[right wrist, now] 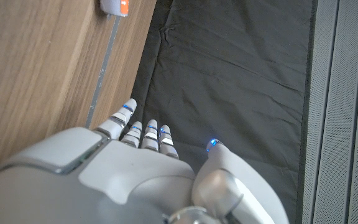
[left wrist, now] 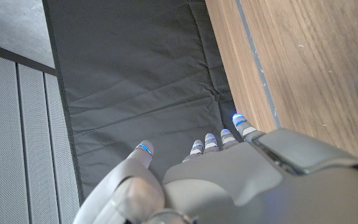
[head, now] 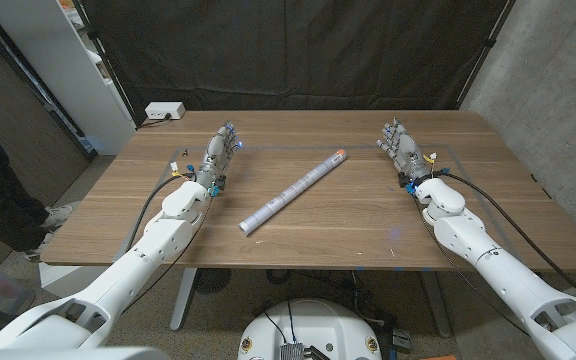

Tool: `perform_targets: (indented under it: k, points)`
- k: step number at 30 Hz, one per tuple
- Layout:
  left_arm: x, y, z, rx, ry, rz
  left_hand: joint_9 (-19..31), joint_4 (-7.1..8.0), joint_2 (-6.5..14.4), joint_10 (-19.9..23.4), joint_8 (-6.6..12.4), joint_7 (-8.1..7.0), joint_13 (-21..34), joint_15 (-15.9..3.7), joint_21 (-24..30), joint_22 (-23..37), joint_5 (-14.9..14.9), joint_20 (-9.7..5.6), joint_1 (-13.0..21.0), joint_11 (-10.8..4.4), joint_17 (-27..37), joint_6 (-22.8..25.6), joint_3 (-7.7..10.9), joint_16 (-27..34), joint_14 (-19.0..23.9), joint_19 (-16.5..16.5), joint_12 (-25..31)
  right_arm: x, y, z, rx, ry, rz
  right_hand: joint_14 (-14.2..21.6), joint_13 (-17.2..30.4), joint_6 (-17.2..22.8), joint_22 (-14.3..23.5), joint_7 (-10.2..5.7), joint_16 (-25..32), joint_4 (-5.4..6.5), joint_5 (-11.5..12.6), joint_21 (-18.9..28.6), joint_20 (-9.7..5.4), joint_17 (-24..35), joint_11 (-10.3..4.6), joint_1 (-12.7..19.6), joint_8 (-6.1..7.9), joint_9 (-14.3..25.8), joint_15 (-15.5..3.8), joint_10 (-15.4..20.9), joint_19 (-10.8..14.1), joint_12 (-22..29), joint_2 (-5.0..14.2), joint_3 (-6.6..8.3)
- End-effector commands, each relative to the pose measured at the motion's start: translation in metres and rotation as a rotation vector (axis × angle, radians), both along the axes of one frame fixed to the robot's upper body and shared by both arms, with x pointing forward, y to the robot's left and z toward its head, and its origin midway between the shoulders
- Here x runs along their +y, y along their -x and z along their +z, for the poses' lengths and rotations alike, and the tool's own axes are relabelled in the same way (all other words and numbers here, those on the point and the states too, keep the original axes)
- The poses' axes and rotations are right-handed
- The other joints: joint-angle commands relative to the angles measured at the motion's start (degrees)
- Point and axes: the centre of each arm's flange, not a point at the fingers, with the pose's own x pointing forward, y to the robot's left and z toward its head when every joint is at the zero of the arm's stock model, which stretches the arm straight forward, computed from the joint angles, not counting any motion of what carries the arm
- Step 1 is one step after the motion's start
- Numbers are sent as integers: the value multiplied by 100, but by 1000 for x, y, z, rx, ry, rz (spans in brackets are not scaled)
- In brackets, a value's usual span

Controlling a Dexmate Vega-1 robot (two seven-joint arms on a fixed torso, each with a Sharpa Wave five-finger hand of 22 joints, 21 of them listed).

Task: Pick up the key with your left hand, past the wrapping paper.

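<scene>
Both hands empty, fingers extended: left hand (head: 222, 150) near the table's (head: 368, 225) far-left part, right hand (head: 401, 148) far-right. Wrapping paper (head: 293, 192) diagonal at mid-table. Key not made out anywhere. Step: still pre-reach; next, locating key beyond the roll.

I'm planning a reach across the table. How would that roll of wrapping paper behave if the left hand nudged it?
The long pale roll of wrapping paper with an orange end is a cylinder lying on the smooth wooden table, so it would probably roll sideways. It looks slender and light, so even a soft brush from the left hand might shift it.
</scene>
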Motion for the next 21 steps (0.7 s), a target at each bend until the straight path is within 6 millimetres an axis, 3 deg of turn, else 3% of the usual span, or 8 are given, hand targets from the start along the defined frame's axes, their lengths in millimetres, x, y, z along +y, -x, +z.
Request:
perform_targets:
  k: [1, 5, 6, 7, 8, 12, 17, 21]
  points:
    - [-1, 0, 5, -4, -44, 6, 24, -43, 348, -47, 41, -11, 10, 7, 25, 7, 19, 0, 54, 28, 7, -99, 63, 37, -205, -26, 41, -8, 2, 1, 7, 1, -13, -30, 15, -4, 18, 51, 47, -4, 25, 14, -44, 26, 31, 37, 38, 8, 0, 10, 40, 20, 183, 43]
    - [1, 2, 6, -3, -38, 26, 28, -176, 287, 141, 75, -64, 17, 28, 19, 6, -24, 44, 192, 62, 5, 64, 119, 70, -27, 38, 90, -8, 1, 1, 8, -1, -13, -31, 15, -5, 18, 48, 46, -7, 23, 9, -42, 25, 33, 37, 37, 8, 1, 5, 42, 17, 181, 47]
    - [2, 3, 7, -2, -30, 34, 30, -231, 253, 222, 87, -92, 20, 38, 38, 10, -53, 146, 244, 72, 8, 146, 136, 94, 88, 117, 109, -8, 1, 1, 7, -2, -13, -33, 15, -4, 19, 51, 45, -8, 22, 8, -41, 25, 34, 37, 37, 8, 3, 4, 44, 17, 180, 47]
    - [3, 3, 7, -3, -33, 44, 34, -323, 215, 382, 104, -98, 28, 31, 23, 21, -104, 144, 334, -53, 16, 285, 173, 118, 261, 124, 146, -9, 1, 1, 6, -1, -12, -31, 15, -4, 19, 53, 45, -8, 22, 7, -41, 25, 36, 37, 37, 8, 4, 6, 43, 18, 180, 48]
    - [4, 4, 8, -4, -42, 58, 35, -366, 194, 410, 117, -128, 30, 43, 43, 26, -127, 237, 372, -108, 18, 358, 186, 129, 337, 191, 146, -9, 1, 1, 6, 0, -14, -33, 15, -5, 19, 52, 44, -9, 21, 6, -40, 24, 37, 38, 37, 8, 4, 6, 44, 18, 179, 49]
    - [8, 8, 13, -8, -73, 112, 41, -621, 59, 645, 161, -107, 47, 141, 50, 45, -240, 425, 580, -109, 41, 672, 236, 177, 674, 283, 191, -8, 0, 1, 2, 1, -12, -32, 15, -3, 19, 58, 44, -14, 18, -1, -37, 23, 42, 40, 38, 8, 5, 10, 45, 18, 176, 54]
    - [11, 11, 18, -17, -102, 132, 50, -913, -39, 847, 181, -95, 68, 79, 39, 61, -312, 428, 835, -71, 70, 876, 308, 241, 1004, 310, 235, -8, -2, 0, 3, 0, -12, -34, 15, -2, 19, 63, 42, -18, 15, -6, -38, 22, 46, 42, 38, 8, 7, 10, 48, 18, 174, 58]
    - [12, 13, 23, -26, -118, 139, 53, -1019, -75, 921, 175, -126, 78, 50, 44, 67, -329, 401, 924, -60, 86, 918, 330, 271, 1130, 339, 251, -8, -4, 1, 1, 1, -9, -34, 15, 4, 19, 68, 42, -22, 12, -10, -34, 22, 43, 44, 40, 8, 8, 16, 50, 20, 173, 62]
